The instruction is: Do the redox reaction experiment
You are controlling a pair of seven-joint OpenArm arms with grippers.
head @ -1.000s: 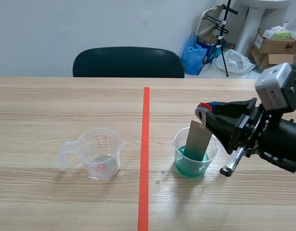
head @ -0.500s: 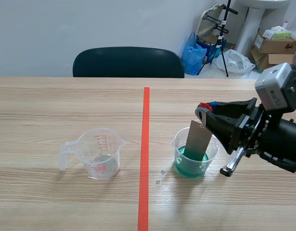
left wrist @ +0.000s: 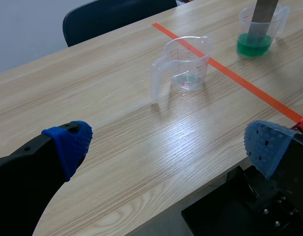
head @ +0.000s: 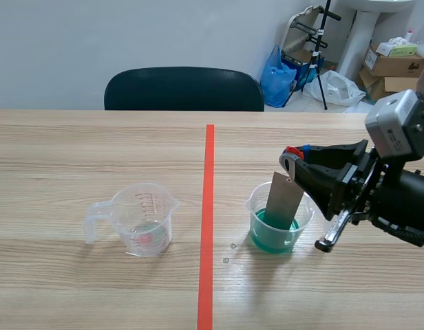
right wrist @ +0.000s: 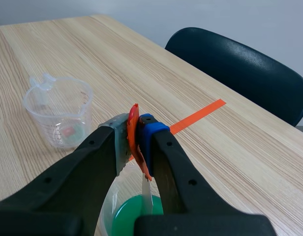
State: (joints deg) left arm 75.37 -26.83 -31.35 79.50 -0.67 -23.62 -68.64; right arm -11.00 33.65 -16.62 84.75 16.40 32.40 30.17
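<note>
Metal strip (head: pixel 282 199) in level right claw (head: pixel 290 163)

We honestly can't read anything here, the red scale marks on the clear measuring cup (head: pixel 144 218) are way too tiny.

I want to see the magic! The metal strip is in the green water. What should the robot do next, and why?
Probably lift the metal strip straight up out of the cup. The right gripper is shut on the strip itself, its lower end sits in the green liquid, and a sideways pull might tip the cup.
</note>
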